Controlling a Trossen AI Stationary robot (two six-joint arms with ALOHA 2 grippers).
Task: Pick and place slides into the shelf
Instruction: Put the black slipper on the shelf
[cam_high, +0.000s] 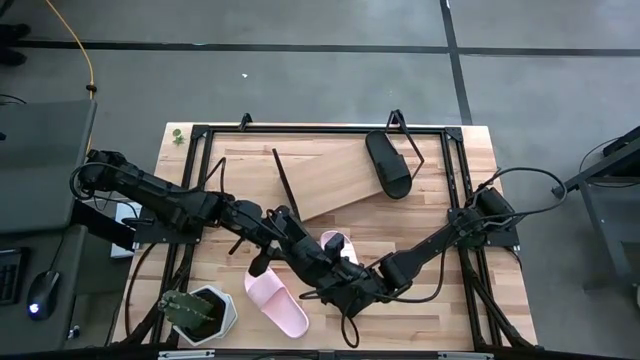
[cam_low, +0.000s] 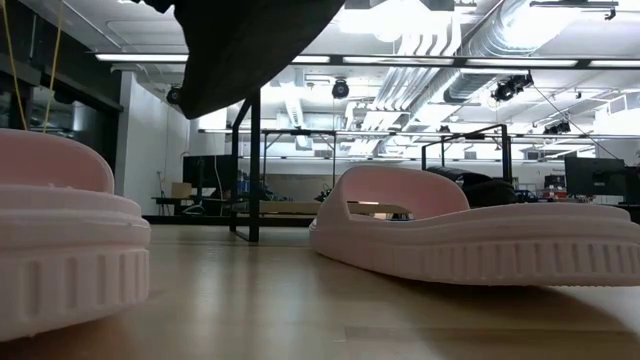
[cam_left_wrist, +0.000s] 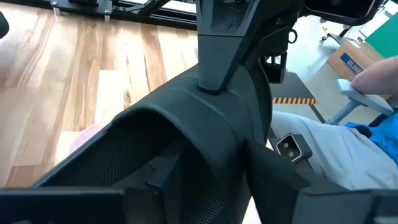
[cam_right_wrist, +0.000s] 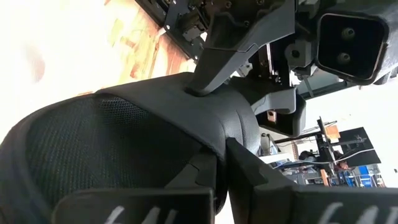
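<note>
We saw both end effectors meet over the wooden tabletop (cam_high: 470, 300) at a black slide sandal (cam_left_wrist: 186, 143): the right end effector (cam_high: 352, 296) clamped shut on its strap, the left end effector (cam_high: 292, 249) touching it, grip unclear. Two pale pink slides (cam_high: 277, 300) (cam_high: 338, 245) lay beside them. Another black slide (cam_high: 388, 163) rested on the slanted light-wood shelf (cam_high: 330, 185).

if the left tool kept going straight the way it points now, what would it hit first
Most likely the black slide. The left tool points at the right tool across the slide held between them, the other tool's finger already on the strap. Depth is unclear.
</note>
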